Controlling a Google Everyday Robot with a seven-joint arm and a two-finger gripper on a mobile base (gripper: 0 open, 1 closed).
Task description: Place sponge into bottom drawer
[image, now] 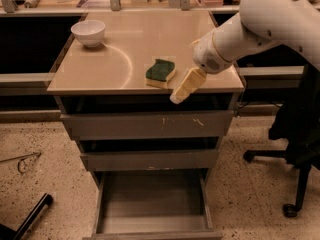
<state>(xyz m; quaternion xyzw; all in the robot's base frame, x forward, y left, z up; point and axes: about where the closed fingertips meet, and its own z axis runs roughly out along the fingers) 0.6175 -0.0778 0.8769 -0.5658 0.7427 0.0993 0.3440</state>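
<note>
The sponge (160,72), dark green on yellow foam, lies on the tan cabinet top (125,44) near its front edge, right of centre. My gripper (179,95) hangs from the white arm just right of the sponge, its cream fingers pointing down-left over the front edge, apart from the sponge and holding nothing. The bottom drawer (152,204) is pulled out and its grey tray holds nothing.
A white bowl (88,32) stands at the back left of the top. The scratched top drawer (147,125) and the middle drawer (150,160) are pushed in. An office chair (295,149) stands to the right. A black bar (30,218) lies on the floor at left.
</note>
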